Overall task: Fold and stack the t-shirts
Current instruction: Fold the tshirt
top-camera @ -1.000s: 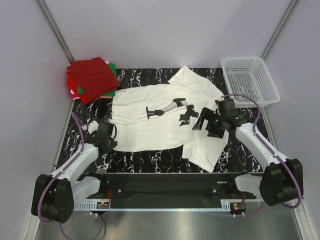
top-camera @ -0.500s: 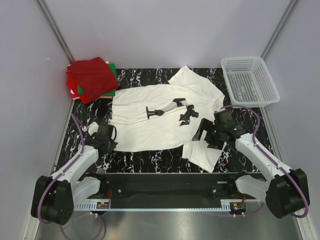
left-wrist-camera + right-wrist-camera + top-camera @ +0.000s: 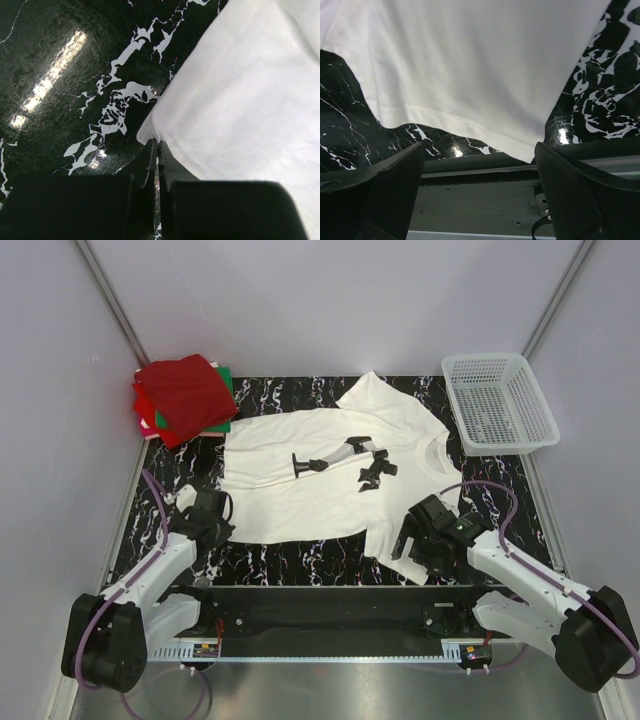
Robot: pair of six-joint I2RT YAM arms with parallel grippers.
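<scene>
A plain white t-shirt [image 3: 300,495] lies spread flat on the black marbled table, a black print [image 3: 345,460] on its chest. My left gripper [image 3: 212,512] is at the shirt's near-left hem corner; in the left wrist view the gripper [image 3: 156,145] is shut on that corner of the white shirt [image 3: 240,100]. My right gripper [image 3: 410,542] is wide open and empty just above the near sleeve; in the right wrist view the gripper [image 3: 479,150] has the sleeve hem [image 3: 470,60] ahead of its jaws. Folded dark red [image 3: 185,395], bright red [image 3: 143,405] and green [image 3: 228,375] shirts are stacked at the far left.
A white plastic mesh basket [image 3: 500,400] stands at the far right corner. The table's near edge and the metal rail [image 3: 480,172] run directly under my right gripper. Grey walls close in both sides.
My right gripper has moved from beside the collar toward the near edge, down to the near sleeve, staying open. The left gripper has hardly moved.
</scene>
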